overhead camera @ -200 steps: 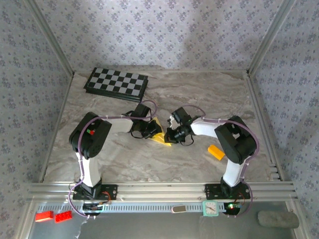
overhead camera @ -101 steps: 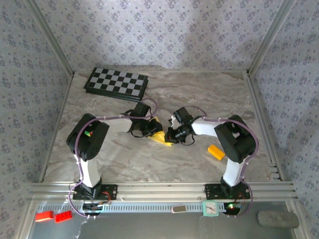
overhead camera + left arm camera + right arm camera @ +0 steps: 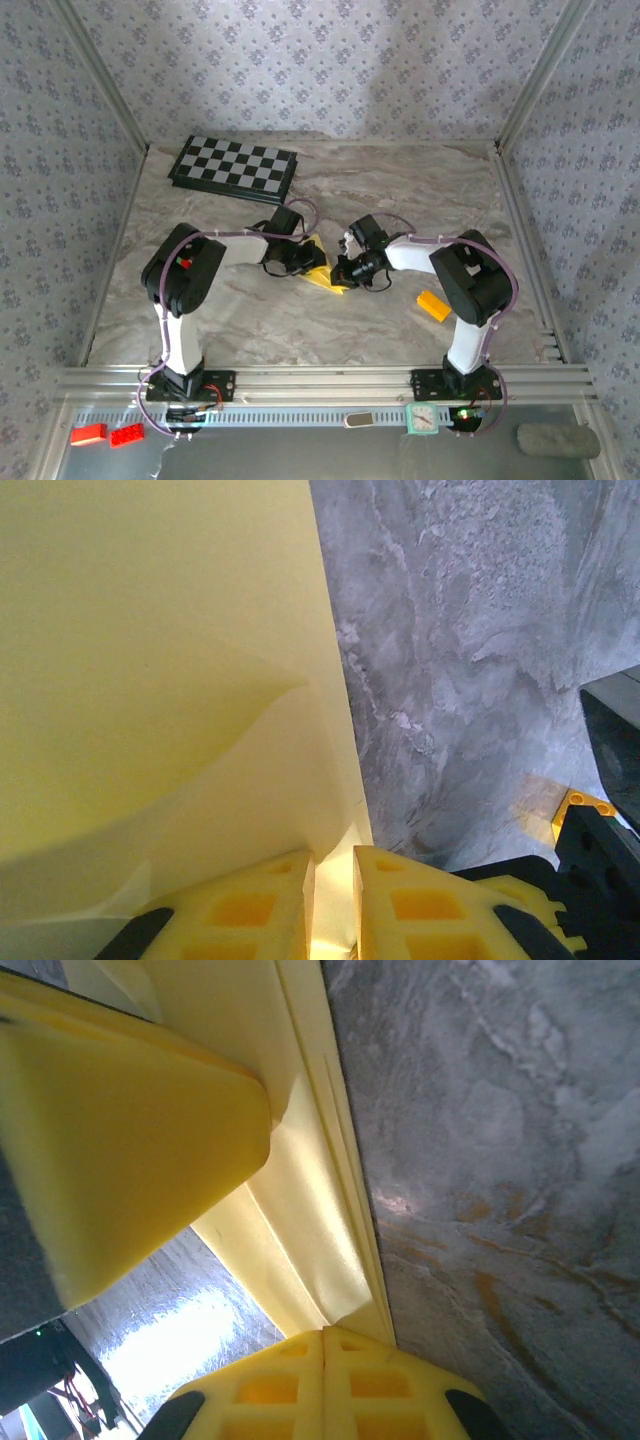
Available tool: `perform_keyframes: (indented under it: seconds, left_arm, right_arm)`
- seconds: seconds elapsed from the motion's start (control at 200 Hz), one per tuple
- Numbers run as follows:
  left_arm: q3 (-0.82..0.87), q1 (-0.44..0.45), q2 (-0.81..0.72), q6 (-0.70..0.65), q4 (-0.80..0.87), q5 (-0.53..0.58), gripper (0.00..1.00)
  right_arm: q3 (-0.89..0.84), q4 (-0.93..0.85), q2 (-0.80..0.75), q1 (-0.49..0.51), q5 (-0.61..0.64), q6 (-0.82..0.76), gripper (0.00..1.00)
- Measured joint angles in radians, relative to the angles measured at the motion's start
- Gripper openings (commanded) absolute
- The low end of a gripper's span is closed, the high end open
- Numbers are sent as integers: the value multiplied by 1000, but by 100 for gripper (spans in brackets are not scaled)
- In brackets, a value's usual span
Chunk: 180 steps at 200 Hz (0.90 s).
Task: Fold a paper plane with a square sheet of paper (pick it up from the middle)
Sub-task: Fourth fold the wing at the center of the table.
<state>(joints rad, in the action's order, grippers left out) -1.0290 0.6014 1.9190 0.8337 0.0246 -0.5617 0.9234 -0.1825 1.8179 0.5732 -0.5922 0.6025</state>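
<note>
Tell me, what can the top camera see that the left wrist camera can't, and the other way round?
Top camera: the checkerboard at the back left. Left wrist camera: a close-up of the left pincer part open at the edge of the yellow paper, which has a soft curved crease. Both: that paper, the orange block and the grey marbled table.

The paper (image 3: pixel 322 272) is yellow, the table (image 3: pixel 400 190) grey-marbled, the checkerboard (image 3: pixel 233 165) black-and-white

No writing, label or number can be read on anything.
</note>
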Motion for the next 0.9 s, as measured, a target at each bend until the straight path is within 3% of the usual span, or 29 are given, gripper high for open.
perform_keyframes:
  seconds: [0.9]
  left_arm:
    - [0, -37, 13, -32, -26, -33, 18]
  right_arm:
    - [50, 15, -10, -26, -6, -12, 4]
